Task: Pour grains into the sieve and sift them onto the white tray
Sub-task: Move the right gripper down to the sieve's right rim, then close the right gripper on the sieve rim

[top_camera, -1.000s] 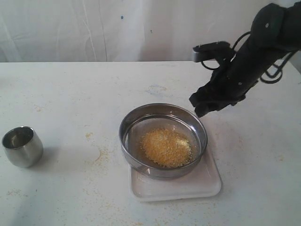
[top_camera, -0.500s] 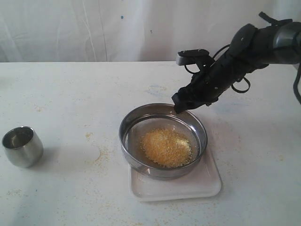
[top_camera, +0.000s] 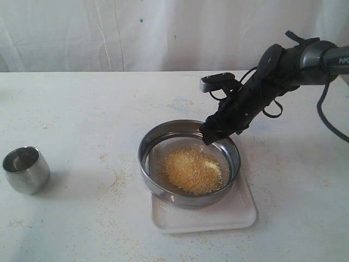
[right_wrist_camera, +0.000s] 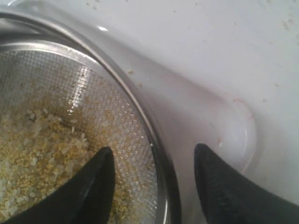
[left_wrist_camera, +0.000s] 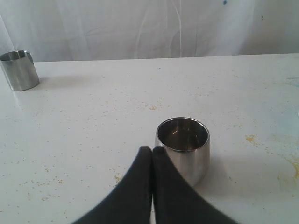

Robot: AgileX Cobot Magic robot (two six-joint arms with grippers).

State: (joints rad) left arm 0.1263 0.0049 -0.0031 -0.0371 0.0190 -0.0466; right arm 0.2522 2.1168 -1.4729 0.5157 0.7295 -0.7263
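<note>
Small rounded steel cup [top_camera: 25,170] standing upright on white bench [top_camera: 82,103], at left side in exterior view, mouth facing up. Yellowish specks [top_camera: 117,179] lying scattered over bench, thicker patch showing right of this cup. Second, straight-walled steel cup [left_wrist_camera: 18,70] standing well apart, near bench far edge. White creased cloth [top_camera: 109,33] hanging behind bench.

The white letters "PiPE" are printed on the right arm [top_camera: 310,54], where they are cut off by the picture's edge. No other writing can be read.

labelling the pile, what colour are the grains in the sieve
Yellowish-tan grains, with paler off-white bits; the right wrist view shows it best.
</note>
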